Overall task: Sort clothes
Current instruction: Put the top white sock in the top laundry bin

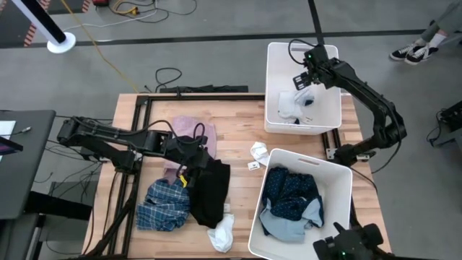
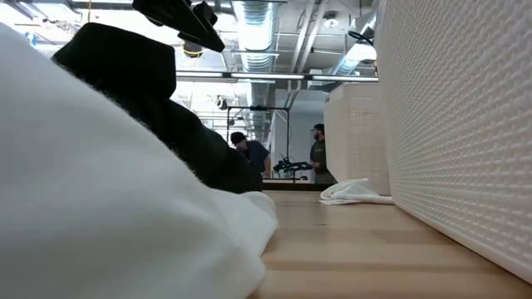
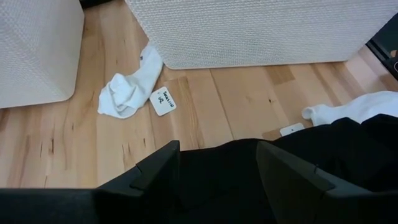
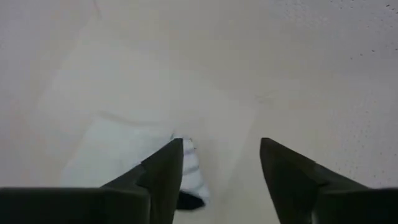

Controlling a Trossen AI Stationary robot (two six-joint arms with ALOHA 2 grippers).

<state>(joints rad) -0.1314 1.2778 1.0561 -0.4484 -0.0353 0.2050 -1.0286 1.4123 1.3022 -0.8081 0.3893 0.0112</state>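
Right pincer [image 1: 306,78] hangs open over the upper-right bin [image 1: 328,119], sock [image 4: 186,167] dropping inside. Left pincer [image 1: 189,160] spread above the black garment [image 1: 211,191], centre frame; a shallow bite could snag the neighbouring plaid shirt [image 1: 164,206].

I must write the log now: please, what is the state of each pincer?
Left pincer: open, empty, over the black fabric garment.
Right pincer: open, empty, above the far white plastic bin.
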